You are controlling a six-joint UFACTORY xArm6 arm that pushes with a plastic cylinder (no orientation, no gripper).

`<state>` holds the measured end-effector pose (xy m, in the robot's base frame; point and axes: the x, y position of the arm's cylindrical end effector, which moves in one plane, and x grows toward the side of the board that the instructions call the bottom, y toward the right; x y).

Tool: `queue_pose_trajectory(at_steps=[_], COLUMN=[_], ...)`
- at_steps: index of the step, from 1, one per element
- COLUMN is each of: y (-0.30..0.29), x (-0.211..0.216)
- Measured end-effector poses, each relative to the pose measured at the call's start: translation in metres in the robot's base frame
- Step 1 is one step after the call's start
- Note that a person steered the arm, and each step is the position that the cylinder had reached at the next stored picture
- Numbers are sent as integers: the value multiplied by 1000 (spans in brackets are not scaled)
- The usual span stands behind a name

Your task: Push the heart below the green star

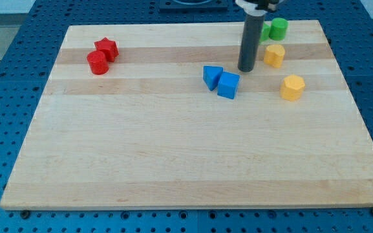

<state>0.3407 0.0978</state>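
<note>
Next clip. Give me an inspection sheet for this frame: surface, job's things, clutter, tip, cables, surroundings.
Surface: wooden board, light planks, flat.
Job's things: yellow heart at the view's top right; green star mostly hidden behind the rod, just above the heart.
Clutter: green cylinder by the star; yellow hexagon; two blue blocks touching near centre; red star and red cylinder touching at the view's top left.
Tip: my tip on the board, left of the heart, apart from it.
Cables: nothing seen.
Surroundings: blue perforated table around the board.
</note>
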Motion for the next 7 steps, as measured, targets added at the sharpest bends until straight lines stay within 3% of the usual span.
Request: queue_pose_trajectory(at_steps=[2, 4, 7], y=[1, 71, 96], x=[0, 13, -42])
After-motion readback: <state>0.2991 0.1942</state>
